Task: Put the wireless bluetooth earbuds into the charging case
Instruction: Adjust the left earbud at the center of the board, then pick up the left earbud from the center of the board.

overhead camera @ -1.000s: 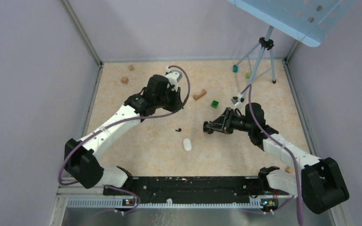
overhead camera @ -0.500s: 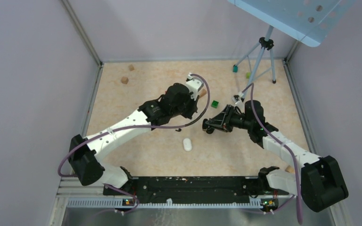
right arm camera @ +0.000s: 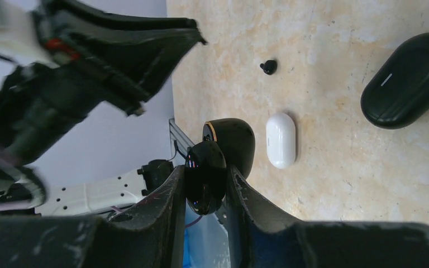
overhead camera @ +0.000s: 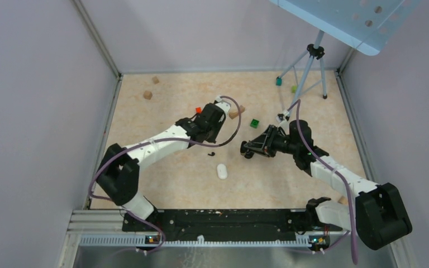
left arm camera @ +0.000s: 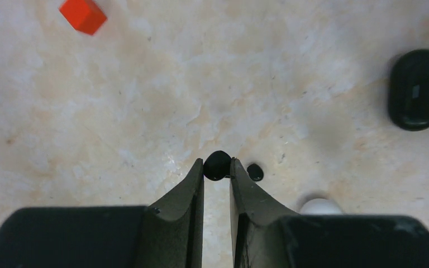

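Note:
My left gripper [left arm camera: 217, 167] [overhead camera: 212, 142] is shut on a small black earbud [left arm camera: 217, 165] at its fingertips, just above the table. A second black earbud [left arm camera: 254, 172] [overhead camera: 211, 153] [right arm camera: 268, 67] lies on the table right beside it. My right gripper [right arm camera: 205, 181] [overhead camera: 245, 149] is shut on a glossy black charging case [right arm camera: 205, 176], held on its side above the table with its lid [right arm camera: 232, 139] open. The two grippers hang a short way apart over the table's middle.
A black oval case [left arm camera: 417, 89] [right arm camera: 408, 78] and a white oval case [overhead camera: 222, 171] [right arm camera: 281, 139] lie on the table near the grippers. A red cube [left arm camera: 84, 14] [overhead camera: 198, 110], a green cube [overhead camera: 254, 123], wooden blocks [overhead camera: 147, 95] and a tripod [overhead camera: 313, 61] stand farther back.
My left arm mostly came down closer to the table, its grip unchanged. The right arm barely moved.

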Motion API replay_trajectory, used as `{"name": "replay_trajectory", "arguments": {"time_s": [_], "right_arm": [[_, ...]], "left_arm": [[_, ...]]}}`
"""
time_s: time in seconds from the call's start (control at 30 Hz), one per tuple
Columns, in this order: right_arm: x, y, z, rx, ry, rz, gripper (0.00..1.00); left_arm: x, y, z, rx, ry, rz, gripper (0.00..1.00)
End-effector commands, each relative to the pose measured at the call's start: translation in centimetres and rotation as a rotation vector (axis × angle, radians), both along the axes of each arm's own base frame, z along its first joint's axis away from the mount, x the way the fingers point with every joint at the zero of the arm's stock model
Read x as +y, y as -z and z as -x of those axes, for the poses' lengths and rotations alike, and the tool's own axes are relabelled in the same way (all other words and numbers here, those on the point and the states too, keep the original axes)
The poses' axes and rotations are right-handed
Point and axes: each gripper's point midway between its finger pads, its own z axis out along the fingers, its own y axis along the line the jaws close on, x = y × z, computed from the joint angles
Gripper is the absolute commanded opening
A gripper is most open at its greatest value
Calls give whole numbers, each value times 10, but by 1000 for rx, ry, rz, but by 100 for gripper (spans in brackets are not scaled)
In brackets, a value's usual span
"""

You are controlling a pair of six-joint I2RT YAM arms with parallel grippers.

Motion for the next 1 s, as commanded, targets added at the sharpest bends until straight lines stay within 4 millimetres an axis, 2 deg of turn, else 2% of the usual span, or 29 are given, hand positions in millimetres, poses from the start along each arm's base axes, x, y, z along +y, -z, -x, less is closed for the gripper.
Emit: {"name": "replay_trajectory", "arguments": {"time_s": [0.0,0.13,0.27,0.3,0.33,0.37,0.43,0.5,0.57,0.6,0.67,0.77,0.97], "right_arm": [[0,-2,-1,-48,-4,10,0],[-1,-1,1,-50,-4,12,0],[-2,2,4,-44,-10,13,0],[-2,2,4,-45,-9,13,0],[-2,3,5,-43,-7,13,0],[-3,3,5,-45,-6,13,0],[-2,3,5,-45,-9,10,0],[-2,3,6,-43,-12,9,0],[-2,3,6,-46,-15,10,0],[-2,3,7,-45,-18,11,0],[-2,3,7,-47,-20,13,0],[-2,3,7,-50,-21,12,0],[-2,2,8,-57,-25,11,0]], "left_arm": [[11,47,-8,74,-10,-32,0],[19,75,-21,163,4,-36,0],[19,88,-27,184,62,-94,7],[19,88,-29,183,75,-101,15],[19,88,-31,182,83,-98,28],[19,87,-33,185,80,-95,34],[18,84,-36,194,66,-91,42],[17,74,-39,187,43,-76,45],[14,61,-41,183,9,-44,57],[14,54,-41,183,-19,-26,60],[14,43,-38,196,-85,18,60],[14,37,-28,246,-198,93,58],[20,62,-1,419,-371,132,53]]}}
